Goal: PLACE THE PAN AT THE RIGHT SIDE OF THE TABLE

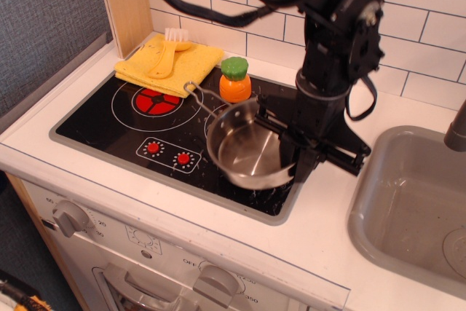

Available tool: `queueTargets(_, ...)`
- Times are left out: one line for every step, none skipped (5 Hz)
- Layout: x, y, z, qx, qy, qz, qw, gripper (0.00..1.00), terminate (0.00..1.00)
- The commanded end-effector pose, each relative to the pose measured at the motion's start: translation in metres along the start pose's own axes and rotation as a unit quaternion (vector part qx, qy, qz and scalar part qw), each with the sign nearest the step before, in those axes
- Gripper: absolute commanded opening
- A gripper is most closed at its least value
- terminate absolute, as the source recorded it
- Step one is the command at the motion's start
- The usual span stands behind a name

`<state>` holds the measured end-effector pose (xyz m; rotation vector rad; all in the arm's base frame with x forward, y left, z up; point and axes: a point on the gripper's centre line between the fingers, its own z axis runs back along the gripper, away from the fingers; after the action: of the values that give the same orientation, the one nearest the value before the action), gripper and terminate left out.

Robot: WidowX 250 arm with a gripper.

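The shiny steel pan (249, 153) hangs tilted over the right part of the black cooktop (131, 125), its wire loop handle (202, 100) pointing up-left. My gripper (291, 159) is shut on the pan's right rim and holds it just above the cooktop's front right corner. The black arm rises behind it toward the tiled wall. The white countertop (331, 216) runs on to the right, up to the grey sink (411, 209).
An orange toy carrot with a green top (234, 80) stands at the cooktop's back edge, just behind the pan. A yellow cloth (169, 63) with a small brush (172, 40) lies at the back left. Stove knobs (71, 216) line the front panel.
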<state>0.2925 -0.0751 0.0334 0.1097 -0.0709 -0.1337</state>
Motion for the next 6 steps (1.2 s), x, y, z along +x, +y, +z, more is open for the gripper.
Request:
queueTargets(0.0, 0.005, 0.011, -0.017, -0.006, 0.02, 0.9996, 1.0, 0.0)
queueTargets(-0.001, 0.013, 0.025, -0.042, -0.017, 0.033, 0.9984, 1.0, 0.0)
queueTargets(-0.007, 0.034, 0.052, -0.08, -0.045, 0.08, 0.9925, 1.0, 0.0)
queueTargets(-0.009, 0.049, 0.061, -0.09, -0.054, 0.099, 0.9895, 1.0, 0.0)
queueTargets(-0.006, 0.055, 0.053, -0.094, -0.037, 0.077, 0.9919, 1.0, 0.0)
queueTargets(-0.006, 0.055, 0.053, -0.094, -0.037, 0.077, 0.9919, 1.0, 0.0)
